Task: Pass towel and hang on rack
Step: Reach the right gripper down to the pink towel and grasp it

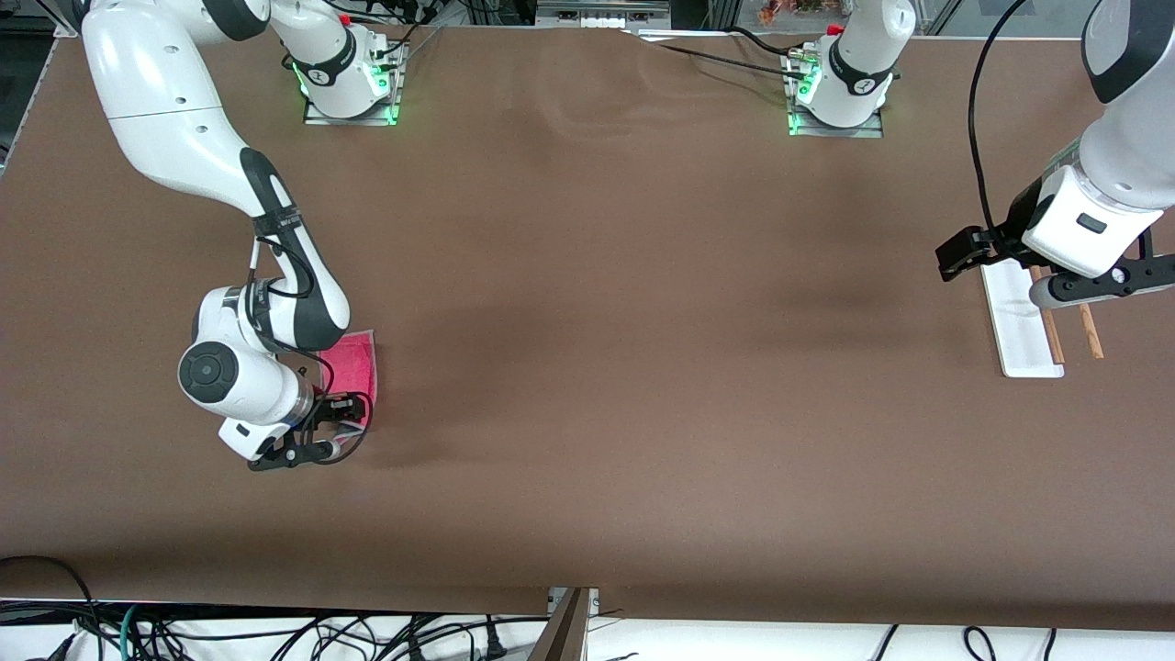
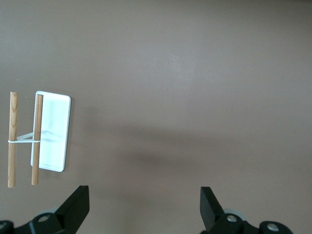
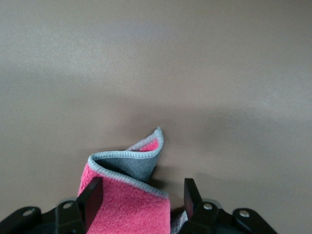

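Around towel (image 3: 127, 204): right gripper (image 3: 141, 197) jaws part-open, straddling.

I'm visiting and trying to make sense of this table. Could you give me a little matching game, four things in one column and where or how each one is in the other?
Things:
1. towel
2. rack
3. left gripper
4. right gripper

States:
A. open, up in the air by the rack
B. low at the towel, fingers either side of a raised fold
C. pink with grey edging, rumpled on the table
D. white base with two wooden rods

Pairs: 1-C, 2-D, 3-A, 4-B
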